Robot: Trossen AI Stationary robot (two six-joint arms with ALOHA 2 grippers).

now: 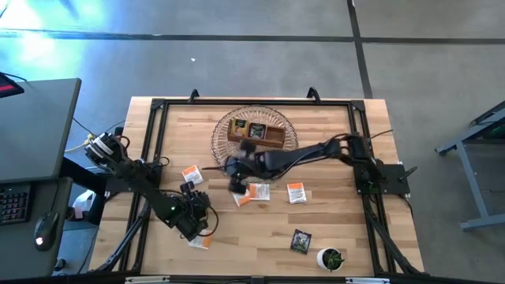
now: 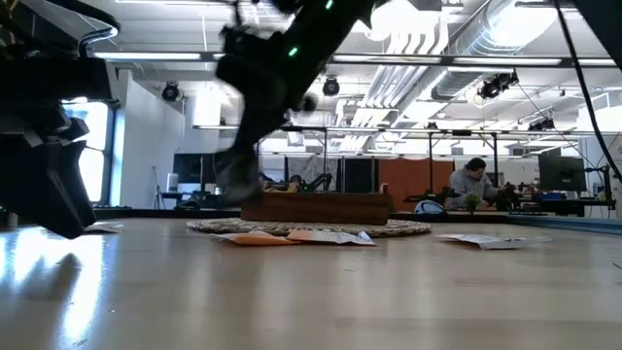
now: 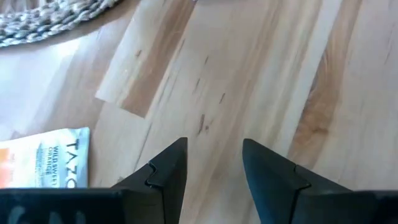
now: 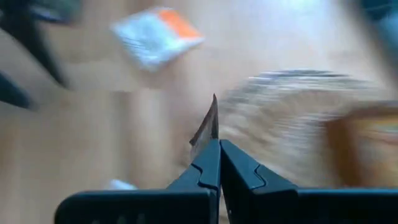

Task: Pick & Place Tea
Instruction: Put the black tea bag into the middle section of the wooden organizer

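My right gripper [image 1: 237,180] hangs above the table's middle, just near of the woven mat [image 1: 254,118]. It is shut on a thin tea sachet [image 4: 208,127] seen edge-on. The brown wooden tray [image 1: 256,132] on the mat holds a few sachets. White-and-orange sachets lie flat on the table [image 1: 192,175] [image 1: 252,192] [image 1: 297,192], and a black one [image 1: 301,241] lies near the front. My left gripper [image 3: 214,146] is open and empty, low over the front left, beside another white-and-orange sachet [image 3: 43,165]. My right gripper pinches the sachet by one edge [image 4: 211,138] between its two shut fingertips. The sachet sticks out beyond the fingertips, edge-on to the wrist camera, clear of the table.
A tiny green plant in a white pot [image 1: 331,258] stands at the front right corner. A black frame [image 1: 158,106] runs round the tabletop. There is bare wood between the front sachets. The low view shows the tray [image 2: 321,207] behind the flat sachets [image 2: 292,236].
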